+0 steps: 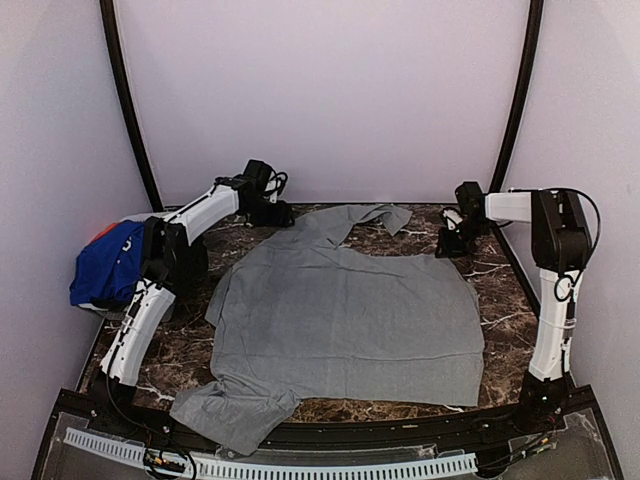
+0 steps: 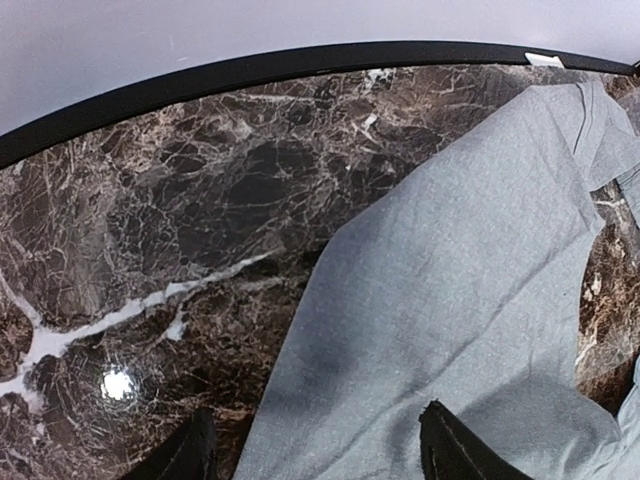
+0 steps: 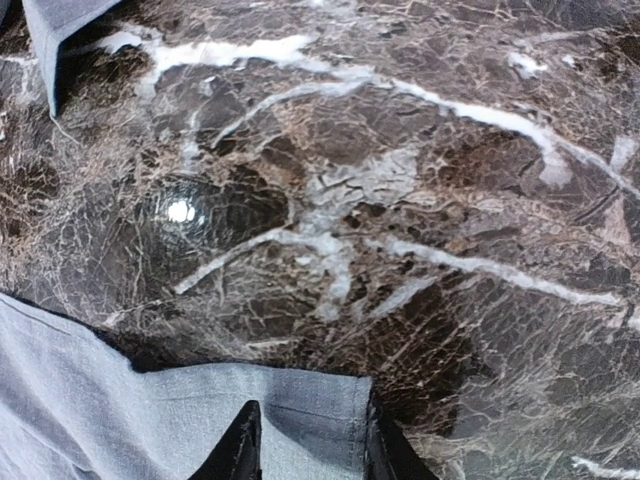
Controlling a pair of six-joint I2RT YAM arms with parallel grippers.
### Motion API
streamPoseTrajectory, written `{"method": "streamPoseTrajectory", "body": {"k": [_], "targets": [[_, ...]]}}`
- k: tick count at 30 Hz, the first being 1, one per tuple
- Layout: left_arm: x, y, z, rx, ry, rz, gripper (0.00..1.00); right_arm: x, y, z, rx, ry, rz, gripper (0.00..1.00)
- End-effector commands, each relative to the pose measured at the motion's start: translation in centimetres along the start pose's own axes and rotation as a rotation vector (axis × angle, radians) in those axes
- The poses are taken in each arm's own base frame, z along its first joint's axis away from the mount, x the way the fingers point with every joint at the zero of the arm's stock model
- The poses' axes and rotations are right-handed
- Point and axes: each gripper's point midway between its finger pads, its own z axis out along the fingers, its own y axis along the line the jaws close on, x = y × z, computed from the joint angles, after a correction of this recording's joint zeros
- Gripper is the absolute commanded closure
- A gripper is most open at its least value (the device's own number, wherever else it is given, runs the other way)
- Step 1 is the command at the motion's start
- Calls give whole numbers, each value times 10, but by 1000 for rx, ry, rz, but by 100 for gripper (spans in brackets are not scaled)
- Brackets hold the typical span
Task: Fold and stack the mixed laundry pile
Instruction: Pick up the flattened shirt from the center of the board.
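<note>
A grey shirt (image 1: pixel 350 310) lies spread flat across the marble table (image 1: pixel 505 290); one sleeve (image 1: pixel 235 410) hangs over the near edge. My left gripper (image 1: pixel 272 212) is low at the shirt's far left part. In the left wrist view it (image 2: pixel 318 410) stands open, with the edge of the grey cloth (image 2: pixel 450 300) under the gap between its fingers. My right gripper (image 1: pixel 450 240) is at the far right corner. Its fingers (image 3: pixel 310 410) stand apart astride the hemmed corner (image 3: pixel 330 410), which lies flat between them. A royal-blue T-shirt (image 1: pixel 105 265) and a red-orange garment (image 1: pixel 103 232) are heaped at the left edge.
A black curved rail (image 1: pixel 400 435) and a white slotted strip (image 1: pixel 340 468) run along the near edge. Black poles (image 1: pixel 125 100) rise at the back corners before pale walls. Bare marble (image 3: pixel 400 200) lies beyond the shirt's far right corner.
</note>
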Motion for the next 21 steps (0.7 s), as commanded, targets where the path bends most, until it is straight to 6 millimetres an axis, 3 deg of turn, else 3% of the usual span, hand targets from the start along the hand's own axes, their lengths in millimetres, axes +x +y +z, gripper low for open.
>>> {"method": "streamPoseTrajectory", "body": {"k": [1,5,7,11,14,16,17,18,21], "targets": [[6,6,-3,-20,40,12,31,12,8,10,-53,55,-4,70],[31,19,13,-67,108,11,32,14,13,11,-58,61,-15,77],[44,24,20,-84,144,12,38,13,15,10,-64,59,-18,84],[57,30,25,-104,185,11,60,10,16,8,-64,49,-18,100],[50,34,15,-117,171,-12,80,2,19,0,-68,16,-20,100],[29,34,-7,-97,124,-47,92,-8,23,-10,-75,-24,-26,100],[29,42,-9,-95,117,-66,96,-12,24,-15,-79,-41,-27,100],[14,37,-26,-77,80,-75,99,-17,26,-20,-84,-61,-28,100],[4,43,-43,-90,33,-60,100,-31,30,-31,-90,-103,-34,100]]}}
